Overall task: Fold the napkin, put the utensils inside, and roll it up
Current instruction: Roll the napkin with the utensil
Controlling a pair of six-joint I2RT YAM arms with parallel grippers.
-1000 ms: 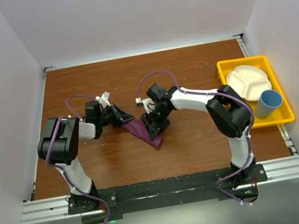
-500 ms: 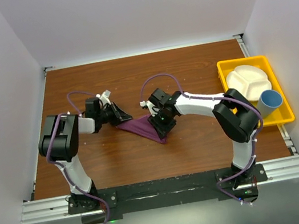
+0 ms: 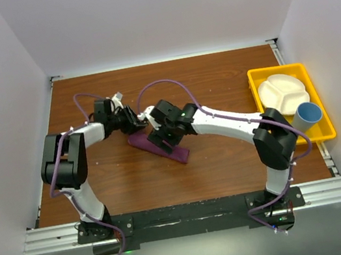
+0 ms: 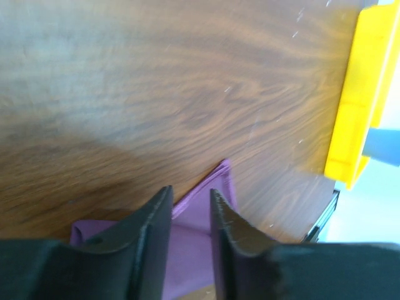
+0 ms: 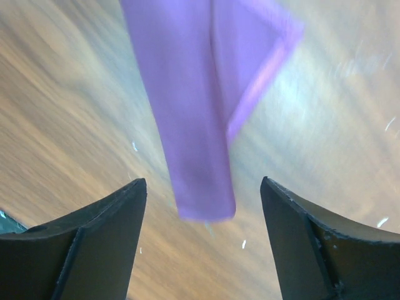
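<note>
The plum-purple napkin (image 3: 179,155) lies on the brown table as a narrow rolled band running diagonally. My left gripper (image 3: 135,122) sits at its upper-left end; in the left wrist view its fingers (image 4: 159,215) stand a small gap apart, with the napkin (image 4: 191,219) showing between and beyond them. My right gripper (image 3: 160,140) hovers over the middle of the roll. In the right wrist view the right gripper (image 5: 203,181) is wide open, and the blunt end of the napkin (image 5: 187,94) lies between the jaws without touching them. No utensils show.
A yellow tray (image 3: 252,86) stands at the table's right edge with a white divided plate (image 3: 282,91) and a blue cup (image 3: 306,117) in it. The tray's corner (image 4: 359,94) also appears in the left wrist view. White walls close in the table.
The napkin is still a narrow roll. My right gripper rose over it and opened wide. My left gripper shifted up and its jaws parted.
</note>
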